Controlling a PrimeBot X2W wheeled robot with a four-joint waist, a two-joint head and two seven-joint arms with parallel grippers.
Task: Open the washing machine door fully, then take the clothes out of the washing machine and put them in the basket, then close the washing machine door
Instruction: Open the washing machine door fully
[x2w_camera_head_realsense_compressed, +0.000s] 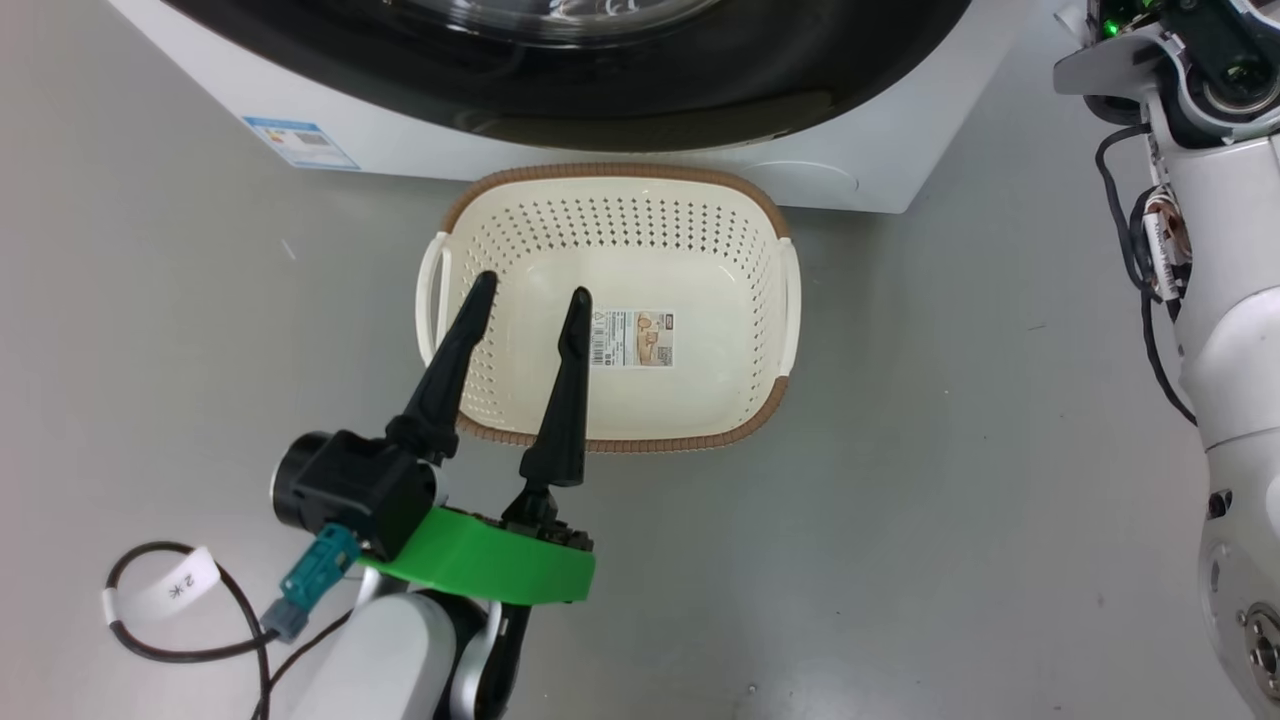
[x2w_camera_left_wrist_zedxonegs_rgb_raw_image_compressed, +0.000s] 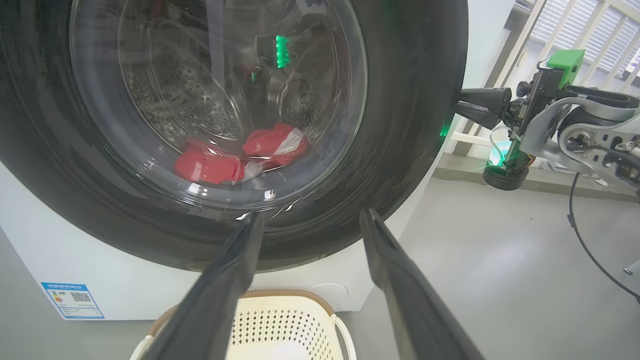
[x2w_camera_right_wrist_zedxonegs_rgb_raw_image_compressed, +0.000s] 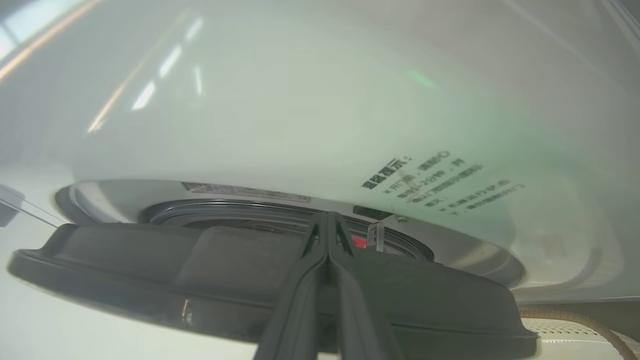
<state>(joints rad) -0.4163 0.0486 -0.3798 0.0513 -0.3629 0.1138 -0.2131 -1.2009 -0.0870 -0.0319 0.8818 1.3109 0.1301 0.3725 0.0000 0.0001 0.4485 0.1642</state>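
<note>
At door (x2w_camera_right_wrist_zedxonegs_rgb_raw_image_compressed: 150, 265) rim, right gripper (x2w_camera_right_wrist_zedxonegs_rgb_raw_image_compressed: 327, 220) pinched shut, empty, tips at ajar edge; left gripper (x2w_camera_head_realsense_compressed: 532, 290) spread wide, empty, below door; clothes (x2w_camera_left_wrist_zedxonegs_rgb_raw_image_compressed: 240, 160) behind door, basket (x2w_camera_head_realsense_compressed: 620, 172) beneath; best swung outward, tips hooked.

cable tag (x2w_camera_head_realsense_compressed: 175, 588) perhaps "2米", washing machine (x2w_camera_right_wrist_zedxonegs_rgb_raw_image_compressed: 430, 181) print "温馨提示"

I see my left gripper (x2w_camera_head_realsense_compressed: 532, 288) with its fingers spread, tips against the basket's (x2w_camera_head_realsense_compressed: 610, 172) left half. The basket sits just before the washing machine (x2w_camera_head_realsense_compressed: 200, 90), below its black door (x2w_camera_head_realsense_compressed: 700, 90).
</note>
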